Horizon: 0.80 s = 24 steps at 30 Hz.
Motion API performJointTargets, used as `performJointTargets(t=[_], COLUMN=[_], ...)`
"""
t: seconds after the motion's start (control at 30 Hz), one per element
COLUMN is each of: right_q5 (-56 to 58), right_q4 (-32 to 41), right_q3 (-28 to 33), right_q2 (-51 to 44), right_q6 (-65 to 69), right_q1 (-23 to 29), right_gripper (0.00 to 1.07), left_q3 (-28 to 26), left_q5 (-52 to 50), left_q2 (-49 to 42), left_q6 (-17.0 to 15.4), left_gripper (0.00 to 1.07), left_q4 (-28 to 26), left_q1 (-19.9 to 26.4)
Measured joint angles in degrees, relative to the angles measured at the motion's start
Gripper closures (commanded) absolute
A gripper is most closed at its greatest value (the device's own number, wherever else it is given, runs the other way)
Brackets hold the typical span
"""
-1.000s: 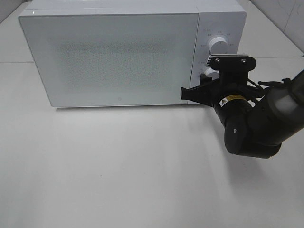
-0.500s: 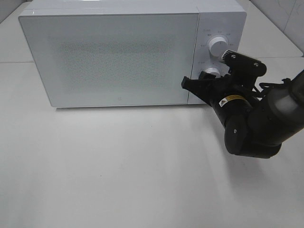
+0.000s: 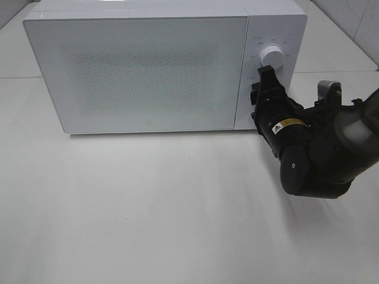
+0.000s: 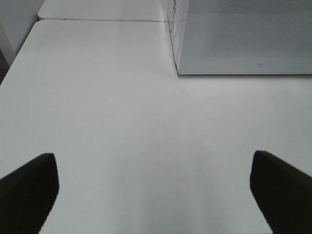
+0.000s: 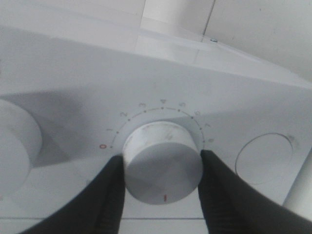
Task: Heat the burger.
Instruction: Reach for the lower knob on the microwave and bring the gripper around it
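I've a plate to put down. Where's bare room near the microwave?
The table in front of the microwave door is bare, from its left edge across to the right arm. The left hand hangs open over bare tabletop too. It's crowded only at the control panel, where the right hand grips the lower knob.

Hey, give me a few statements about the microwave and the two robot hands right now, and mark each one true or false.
1. The microwave door is closed. True.
2. The right hand grips the upper knob. False: it is clamped on the lower knob, and the upper knob is free.
3. The left hand is open over the table and holds nothing. True.
4. The burger sits on the table in front of the microwave. False: no burger is in view in any picture.
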Motion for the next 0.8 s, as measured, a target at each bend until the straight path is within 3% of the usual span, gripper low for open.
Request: performJointTargets(t=[0.47, 0.8], right_q5=[-0.69, -0.92], right_q4=[0.06, 0.17], right_q3=[0.0, 0.0], right_q2=[0.0, 0.0], right_q6=[23.72, 28.99], right_q1=[0.06, 0.06], right_gripper=[0.82, 0.74], left_q3=[0.0, 0.0], left_q5=[0.0, 0.0], left_q2=[0.0, 0.0], left_q6=[0.0, 0.0], left_gripper=[0.06, 0.06], left_q4=[0.0, 0.0], left_q1=[0.0, 0.0])
